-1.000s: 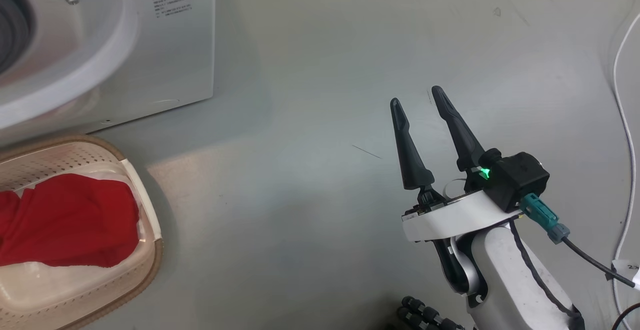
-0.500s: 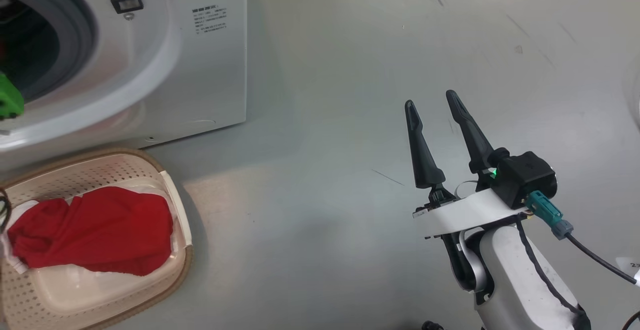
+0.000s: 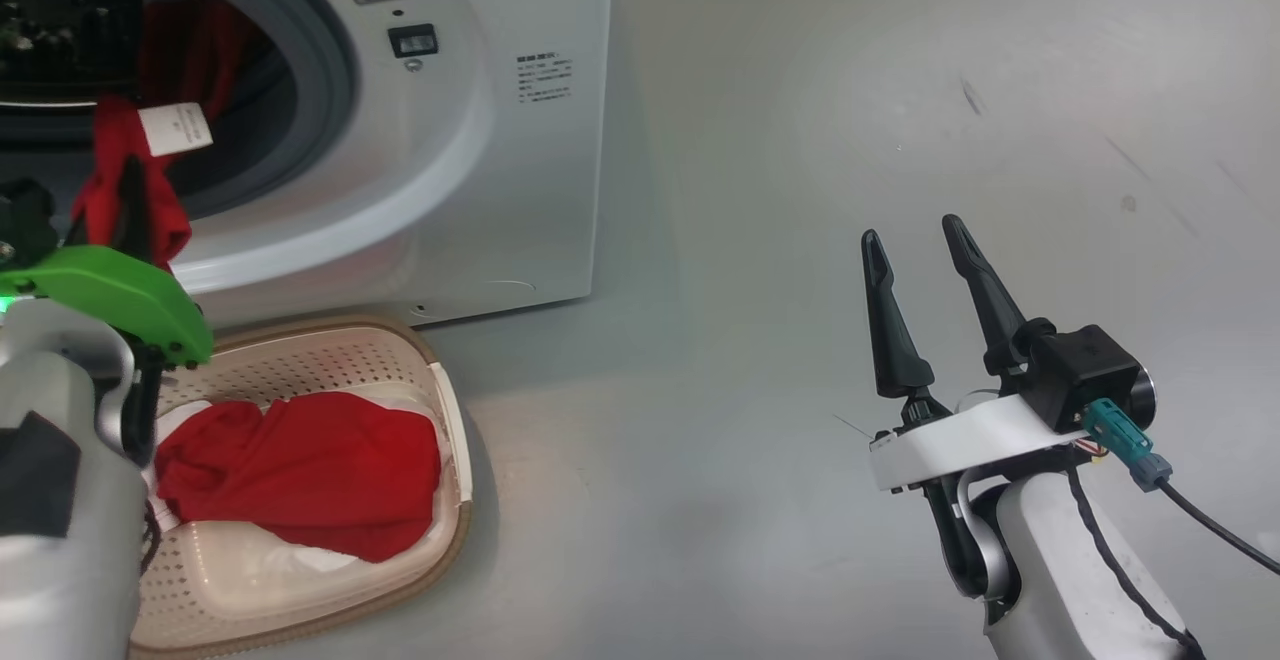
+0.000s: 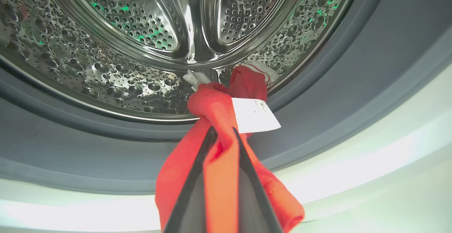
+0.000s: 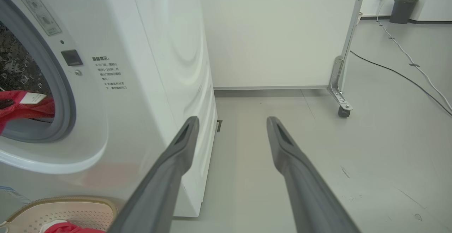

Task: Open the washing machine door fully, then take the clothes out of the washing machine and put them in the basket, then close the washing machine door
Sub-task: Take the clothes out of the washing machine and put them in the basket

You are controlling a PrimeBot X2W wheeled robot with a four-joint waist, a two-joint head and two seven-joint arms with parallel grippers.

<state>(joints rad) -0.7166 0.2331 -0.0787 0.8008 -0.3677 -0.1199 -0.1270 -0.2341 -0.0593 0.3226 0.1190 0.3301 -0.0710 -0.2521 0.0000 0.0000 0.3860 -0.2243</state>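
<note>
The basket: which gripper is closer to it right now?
Left. The left gripper, shut on a red garment, hangs above the far rim of the basket; the right gripper stands open over floor well to its right.

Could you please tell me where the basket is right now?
In the head view, the basket sits on the floor at the lower left, just in front of the washing machine and below its opening, with red clothes lying in it.

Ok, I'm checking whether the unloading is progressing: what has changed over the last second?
The head camera swung left, bringing the left gripper into view, shut on a red garment at the mouth of the washing machine. Unchanged: the right gripper open over the floor, other red clothes lying in the basket.
</note>
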